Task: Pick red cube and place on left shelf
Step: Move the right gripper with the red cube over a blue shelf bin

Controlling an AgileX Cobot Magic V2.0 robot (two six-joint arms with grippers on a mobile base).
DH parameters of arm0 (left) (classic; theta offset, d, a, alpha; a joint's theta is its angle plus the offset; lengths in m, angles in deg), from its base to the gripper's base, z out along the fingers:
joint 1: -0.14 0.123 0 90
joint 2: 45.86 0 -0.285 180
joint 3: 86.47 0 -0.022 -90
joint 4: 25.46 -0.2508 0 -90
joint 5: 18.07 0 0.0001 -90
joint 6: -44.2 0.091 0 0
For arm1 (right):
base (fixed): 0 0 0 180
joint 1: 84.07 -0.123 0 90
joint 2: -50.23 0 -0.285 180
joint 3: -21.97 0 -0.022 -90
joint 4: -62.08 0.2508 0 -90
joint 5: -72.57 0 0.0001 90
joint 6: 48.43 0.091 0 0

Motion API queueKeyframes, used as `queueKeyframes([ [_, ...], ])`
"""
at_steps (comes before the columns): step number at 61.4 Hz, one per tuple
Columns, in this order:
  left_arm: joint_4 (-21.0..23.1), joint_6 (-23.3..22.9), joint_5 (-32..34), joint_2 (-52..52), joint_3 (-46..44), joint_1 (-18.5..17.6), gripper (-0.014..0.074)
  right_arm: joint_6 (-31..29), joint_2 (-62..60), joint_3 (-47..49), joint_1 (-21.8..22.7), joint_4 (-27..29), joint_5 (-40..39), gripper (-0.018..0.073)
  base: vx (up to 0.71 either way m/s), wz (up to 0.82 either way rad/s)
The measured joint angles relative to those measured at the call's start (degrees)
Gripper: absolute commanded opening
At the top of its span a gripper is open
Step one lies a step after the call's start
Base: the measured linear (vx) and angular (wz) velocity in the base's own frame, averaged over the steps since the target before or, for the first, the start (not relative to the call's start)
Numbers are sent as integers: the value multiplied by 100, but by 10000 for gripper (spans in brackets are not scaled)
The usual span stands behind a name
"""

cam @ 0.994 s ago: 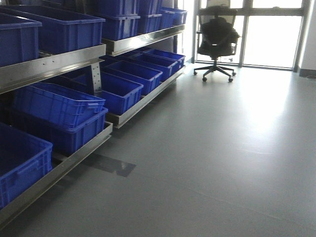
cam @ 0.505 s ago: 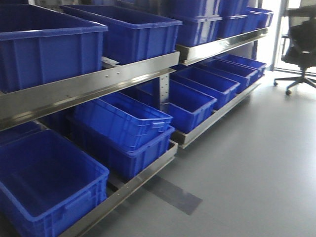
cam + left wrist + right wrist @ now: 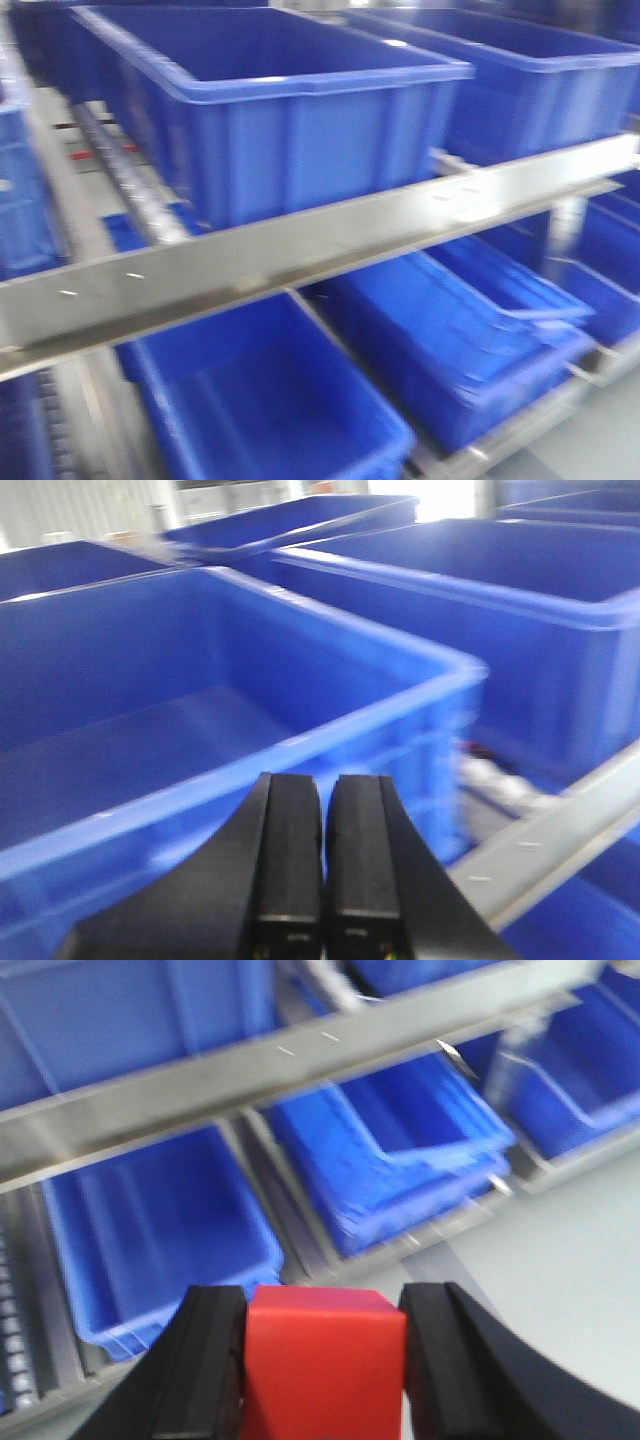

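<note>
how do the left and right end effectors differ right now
The left black end effector has its fingers pressed together with nothing between them; the right black end effector is clamped on a red plastic cube. The left looks over a large blue plastic bin; the right looks at lower blue bins beneath a brushed steel shelf rail. Both have black fingers.

You're close up on the left shelf [image 3: 330,238], its steel front rail slanting across a blurred frame. Above the rail two blue bins sit side by side: the near bin [image 3: 300,150] and the right-hand bin [image 3: 540,90]. Below it you see an open lower bin [image 3: 250,400] and beside that a stacked pair [image 3: 470,340], the top one tilted. A roller track [image 3: 135,190] runs left of the near bin
</note>
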Motion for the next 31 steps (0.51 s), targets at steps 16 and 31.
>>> queueKeyframes([
  [16, 0, 0, 0, 0, 0, 0, 106, 0, 0, 0, 0, 0, 0, 53, 24, 78],
  [31, 0, 0, 0, 0, 0, 0, 106, 0, 0, 0, 0, 0, 0, 53, 14, 58],
])
